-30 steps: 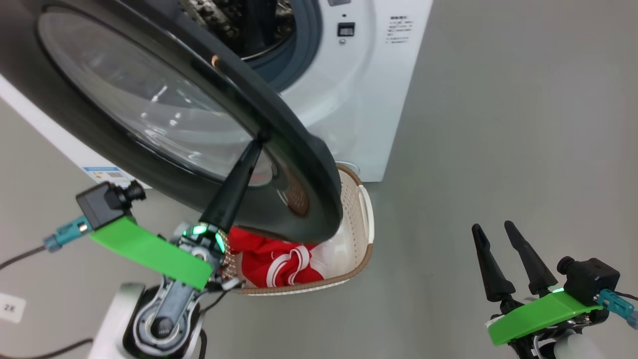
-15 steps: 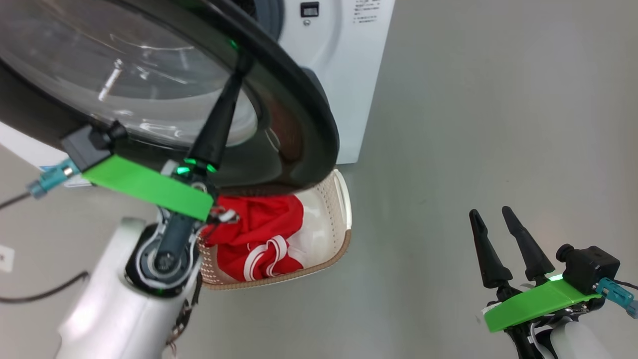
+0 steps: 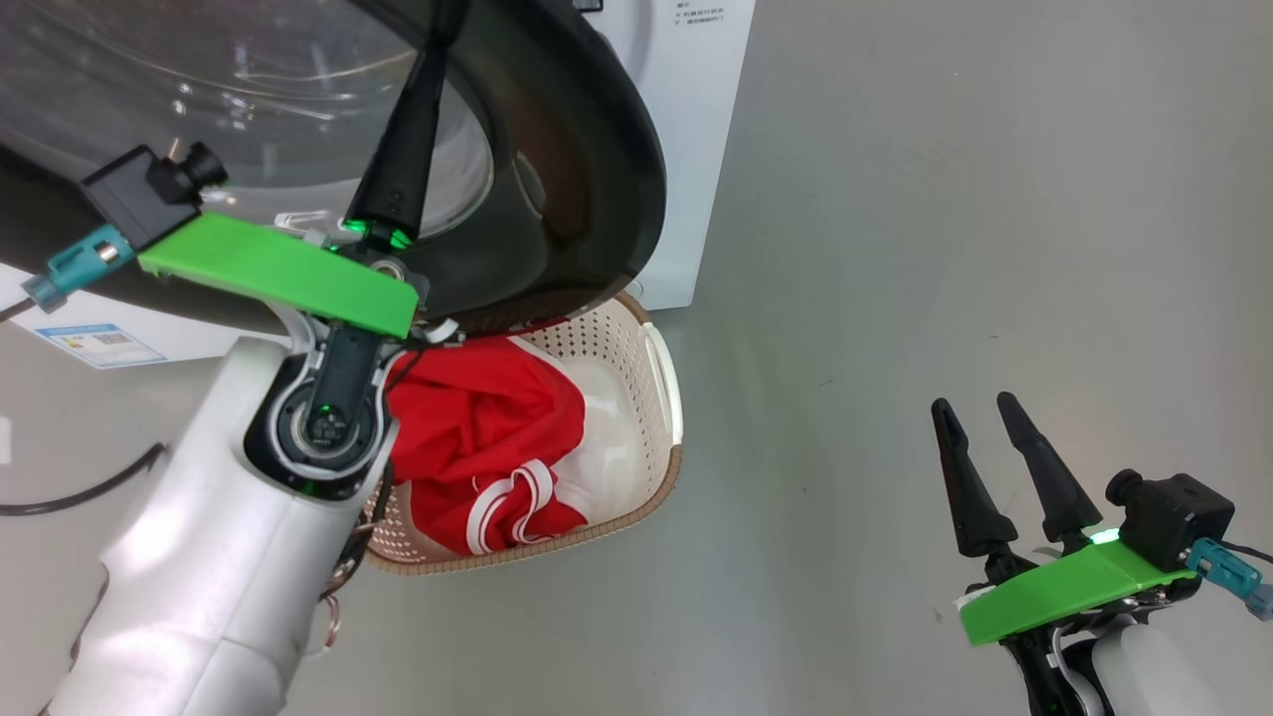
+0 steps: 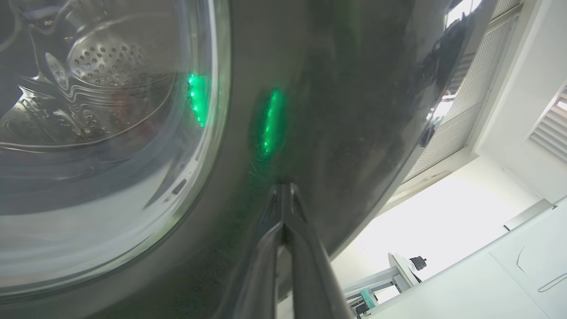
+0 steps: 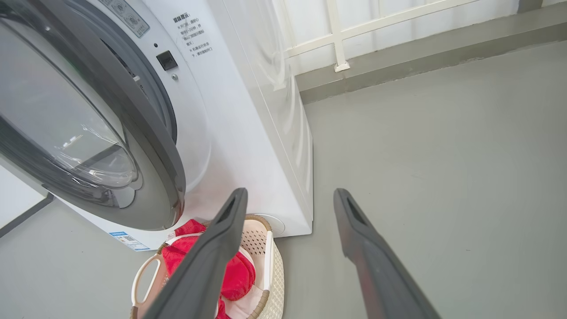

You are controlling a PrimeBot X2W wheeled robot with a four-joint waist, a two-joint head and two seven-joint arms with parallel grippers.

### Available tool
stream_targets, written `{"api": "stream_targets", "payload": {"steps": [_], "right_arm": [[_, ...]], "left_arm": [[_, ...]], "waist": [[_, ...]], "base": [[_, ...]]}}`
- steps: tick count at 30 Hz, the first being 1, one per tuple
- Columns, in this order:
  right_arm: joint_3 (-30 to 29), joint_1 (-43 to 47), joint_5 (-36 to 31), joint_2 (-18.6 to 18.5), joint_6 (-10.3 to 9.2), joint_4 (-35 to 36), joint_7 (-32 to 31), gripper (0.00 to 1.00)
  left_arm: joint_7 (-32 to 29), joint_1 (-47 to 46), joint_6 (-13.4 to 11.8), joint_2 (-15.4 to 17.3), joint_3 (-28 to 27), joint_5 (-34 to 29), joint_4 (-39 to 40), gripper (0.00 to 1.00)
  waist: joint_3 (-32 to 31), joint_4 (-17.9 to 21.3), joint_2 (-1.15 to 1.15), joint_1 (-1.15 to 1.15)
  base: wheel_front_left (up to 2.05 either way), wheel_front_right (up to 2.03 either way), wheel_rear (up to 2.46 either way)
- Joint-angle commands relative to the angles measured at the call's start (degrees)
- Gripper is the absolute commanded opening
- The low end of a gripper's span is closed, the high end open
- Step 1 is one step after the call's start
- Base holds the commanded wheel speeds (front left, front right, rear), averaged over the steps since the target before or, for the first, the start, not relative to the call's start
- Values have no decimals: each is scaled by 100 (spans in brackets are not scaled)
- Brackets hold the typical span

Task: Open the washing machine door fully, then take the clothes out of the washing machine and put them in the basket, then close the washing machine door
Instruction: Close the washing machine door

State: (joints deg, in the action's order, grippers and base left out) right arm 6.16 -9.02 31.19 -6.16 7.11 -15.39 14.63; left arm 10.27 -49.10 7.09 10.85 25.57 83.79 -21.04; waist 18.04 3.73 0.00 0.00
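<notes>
Closer to the washing machine (image 3: 696,119) now, the door (image 3: 597,149) at upper left meets the clenched left gripper (image 4: 283,188); right gripper (image 3: 973,403) gapes empty over grey floor (image 3: 945,199); clothes (image 3: 477,428) lie in the basket (image 3: 597,338) below.

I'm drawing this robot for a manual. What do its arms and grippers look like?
The left gripper and right gripper each have two long, tapered black fingers. Behind them sits a bright green plate carrying a small black camera with a teal plug. At the finger bases glow green lights. The left forearm is glossy white with a round black-ringed joint.
</notes>
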Motion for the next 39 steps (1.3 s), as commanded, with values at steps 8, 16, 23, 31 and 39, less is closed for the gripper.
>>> {"api": "stream_targets", "payload": {"steps": [8, 16, 23, 31, 39], "right_arm": [[70, -79, -63, -38, 37, 124, 37, 100], [42, 50, -76, -92, 37, 100, 37, 100], [49, 175, -68, -160, 37, 69, 37, 100], [35, 385, -56, -229, 37, 55, 37, 100], [31, 582, -39, -281, 37, 39, 37, 100]], "left_arm": [[179, -53, 40, 307, 139, 211, 20, 0], [280, 623, 40, 446, 275, 409, 147, 0], [412, 1388, 40, 556, 234, 399, 246, 0], [468, 2302, 40, 689, -67, 143, 178, 0], [472, 3092, 40, 769, -471, -702, 93, 80]], "waist": [[-89, -81, 0, 0], [-331, -282, 0, 0], [-587, -453, 0, 0], [-857, -611, 0, 0], [-1061, -703, 0, 0]], "base": [[0, 0, 0], [0, 0, 0], [0, 0, 0], [0, 0, 0], [0, 0, 0]]}}
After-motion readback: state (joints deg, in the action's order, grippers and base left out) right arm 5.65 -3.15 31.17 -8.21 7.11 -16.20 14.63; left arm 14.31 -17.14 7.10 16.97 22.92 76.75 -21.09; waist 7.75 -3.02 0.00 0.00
